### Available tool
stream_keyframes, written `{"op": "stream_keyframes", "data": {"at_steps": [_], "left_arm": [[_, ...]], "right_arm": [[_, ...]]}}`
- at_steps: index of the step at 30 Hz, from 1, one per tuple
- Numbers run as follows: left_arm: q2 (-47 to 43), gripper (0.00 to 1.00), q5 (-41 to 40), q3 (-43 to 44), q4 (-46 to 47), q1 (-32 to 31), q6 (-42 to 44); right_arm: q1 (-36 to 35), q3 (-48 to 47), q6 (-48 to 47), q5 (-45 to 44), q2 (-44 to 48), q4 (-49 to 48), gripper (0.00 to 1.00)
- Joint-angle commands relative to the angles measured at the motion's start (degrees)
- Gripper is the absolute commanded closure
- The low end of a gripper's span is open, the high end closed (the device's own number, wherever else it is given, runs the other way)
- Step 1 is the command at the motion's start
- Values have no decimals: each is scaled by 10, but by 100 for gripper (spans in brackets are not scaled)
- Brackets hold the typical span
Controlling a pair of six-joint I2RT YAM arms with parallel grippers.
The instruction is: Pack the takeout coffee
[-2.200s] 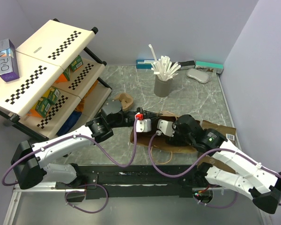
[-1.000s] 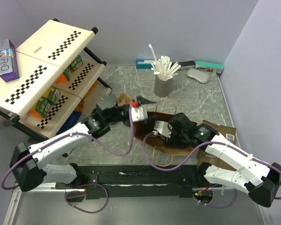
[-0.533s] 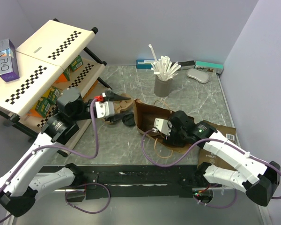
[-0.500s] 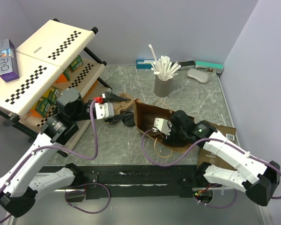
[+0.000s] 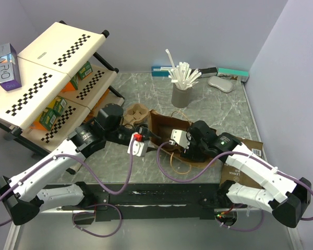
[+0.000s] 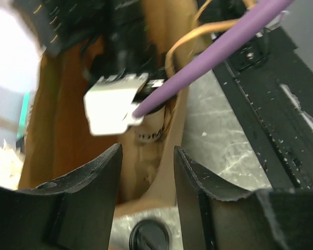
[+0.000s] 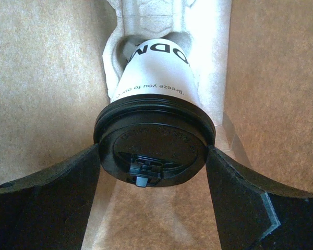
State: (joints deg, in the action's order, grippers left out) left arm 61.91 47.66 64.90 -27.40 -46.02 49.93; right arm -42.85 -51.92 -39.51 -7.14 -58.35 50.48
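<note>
White tapered paper cup [image 7: 156,67] with round black plastic lid [image 7: 152,125], its base seated in a pale moulded-pulp holder [image 7: 211,31] inside the brown paper bag [image 5: 164,127] on the grey marbled bench [image 5: 224,109]. Right gripper [image 7: 152,151]: jaws pressed against the lid's rim. Left gripper [image 6: 147,156]: jaws apart, swung back to the bag's open edge (half a second ago it was off to the left). It is probably there to steady the bag, so packing appears nearly complete.

The white left arm [image 5: 57,161] bends toward 4 o'clock at the wrist, its black left gripper [image 6: 147,152] holding its fingers apart. The white right arm [image 5: 255,172] reaches toward 10 o'clock, its black right gripper [image 7: 153,156] clamping the black-lidded white paper cup [image 7: 157,70].
</note>
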Motion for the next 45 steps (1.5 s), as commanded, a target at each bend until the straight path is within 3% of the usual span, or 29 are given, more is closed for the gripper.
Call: {"op": "stream_keyframes", "data": {"at_steps": [1, 6, 16, 28, 38, 45], "left_arm": [[19, 51, -26, 22, -3, -41, 20], [37, 54, -85, 10, -21, -86, 27], [44, 81, -73, -19, -48, -138, 44], [24, 86, -46, -67, -107, -178, 198], [24, 85, -71, -74, -92, -178, 219], [3, 86, -103, -105, -20, -175, 231]], "right_arm": [[4, -28, 14, 13, 3, 14, 100], [5, -27, 22, 16, 4, 11, 100], [10, -53, 39, -32, 8, 16, 100], [17, -77, 51, -10, -16, 23, 100], [0, -94, 10, -40, -40, 13, 100], [-3, -78, -4, -25, -55, 23, 100]]}}
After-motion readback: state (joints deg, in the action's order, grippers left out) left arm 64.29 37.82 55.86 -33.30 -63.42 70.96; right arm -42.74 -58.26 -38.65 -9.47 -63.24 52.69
